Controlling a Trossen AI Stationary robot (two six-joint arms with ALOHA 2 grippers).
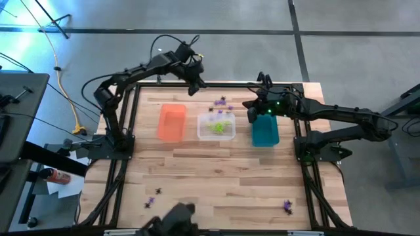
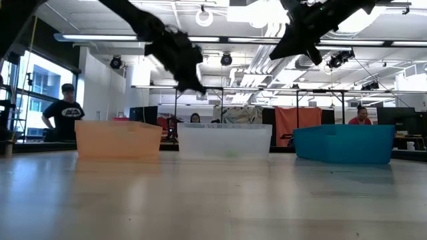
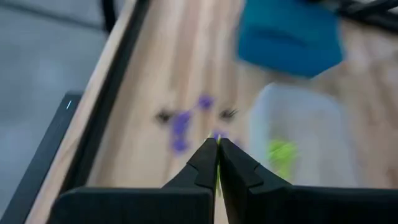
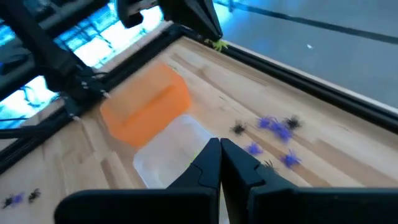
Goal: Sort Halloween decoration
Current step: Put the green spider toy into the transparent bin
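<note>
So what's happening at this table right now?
Two robot arms are sorting tiny spider trinkets into three bins. The left gripper, raised near the table's far edge, is shut on a lime green trinket. The right gripper is shut and hangs between the clear bin and the teal bin. Green pieces already lie in the clear bin; the orange bin looks empty. Purple and black trinkets remain loose behind the bins.

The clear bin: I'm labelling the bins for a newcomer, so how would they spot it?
Three bins stand in a row across the wooden table's far half. The clear bin is the middle one, between the orange bin and teal bin. Only it is see-through, with lime green trinkets inside.
</note>
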